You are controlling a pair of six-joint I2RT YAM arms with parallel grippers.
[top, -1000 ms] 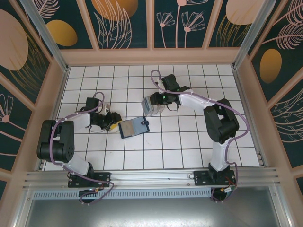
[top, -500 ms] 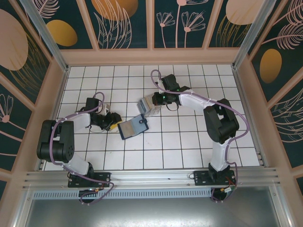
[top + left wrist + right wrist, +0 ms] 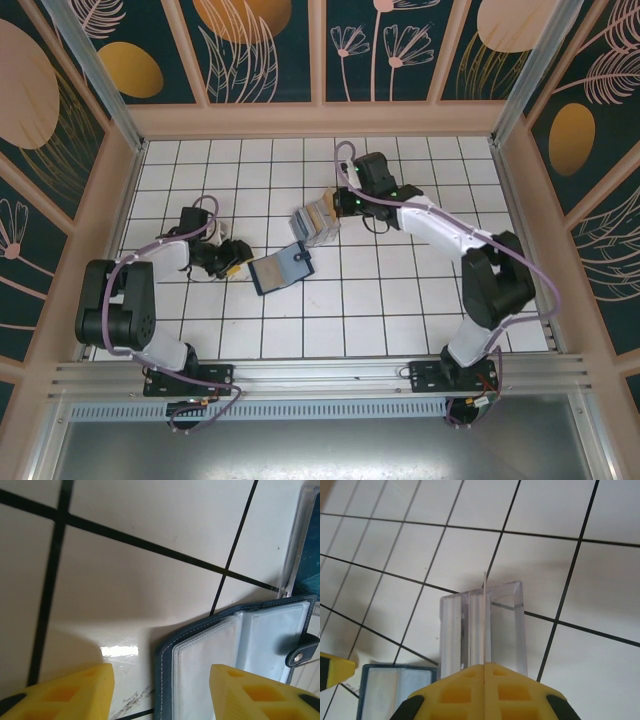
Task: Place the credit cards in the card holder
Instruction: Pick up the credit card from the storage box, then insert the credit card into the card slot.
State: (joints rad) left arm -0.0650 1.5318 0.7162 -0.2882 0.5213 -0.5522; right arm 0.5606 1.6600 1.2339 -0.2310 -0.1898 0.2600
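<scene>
- The right gripper (image 3: 484, 667) is clenched on one thin card (image 3: 485, 577), seen edge-on; its yellow fingers meet with no gap beyond the card.
- That card lines up with a middle slot of the clear rack (image 3: 505, 630). Whether its far end sits in the slot or just above it, I cannot tell.
- From the top view, the right gripper (image 3: 333, 205) is just beside the rack (image 3: 312, 225), on its far right side. More cards stand in the rack.
- The holder (image 3: 282, 268) lies open on the tiled table (image 3: 400, 300), just near of the rack, between the two arms.
- The left gripper (image 3: 161, 675) is released, its jaws apart and low over the table. The holder's (image 3: 240, 645) left edge lies between them, with bare tile beside the left finger.
- The holder's pale pockets face up, and its clasp tab (image 3: 302, 652) is at the right edge.
</scene>
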